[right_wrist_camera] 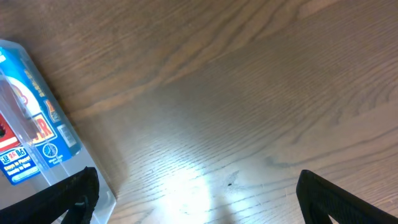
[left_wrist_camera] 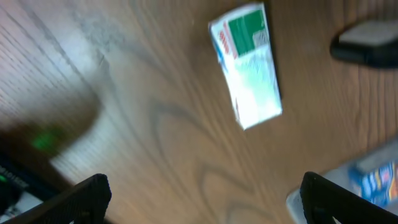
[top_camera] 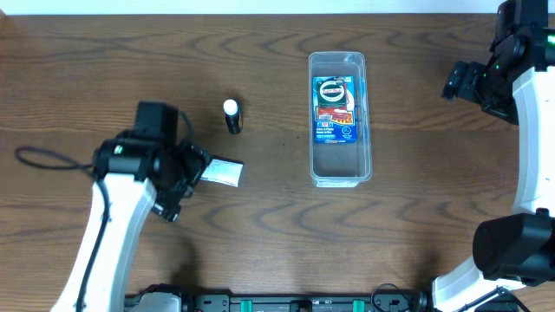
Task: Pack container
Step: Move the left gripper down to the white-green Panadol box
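On the wooden table (top_camera: 104,52), left of centre, a small black tube (top_camera: 231,116) with a white cap lies alone. Toward the near edge from it is a flat white packet (top_camera: 224,173) with a green patch on its label. The left gripper (top_camera: 196,168) hangs right at that packet's left end in the overhead view. Its wrist camera shows the packet (left_wrist_camera: 247,65) lying flat ahead of the fingertips and between their lines, touched by neither. The view is blurred, with the tube only a dark shape at the upper right.

The container (top_camera: 341,163) stands right of centre, its long side running away from the robot. A blue and red retail package (top_camera: 335,108) lies flat in its far half and the near half is bare.

The left gripper's fingers are spread wide and hold nothing. The container is well off to their right, with the packet between, and only a corner of it shows beside the right-hand finger in the wrist view.

The right gripper (top_camera: 453,82) is to the right of the container's far end, apart from it. Its fingers (right_wrist_camera: 74,196) are also fully apart and empty over bare wood, with the container's wall just outside the left-hand finger.
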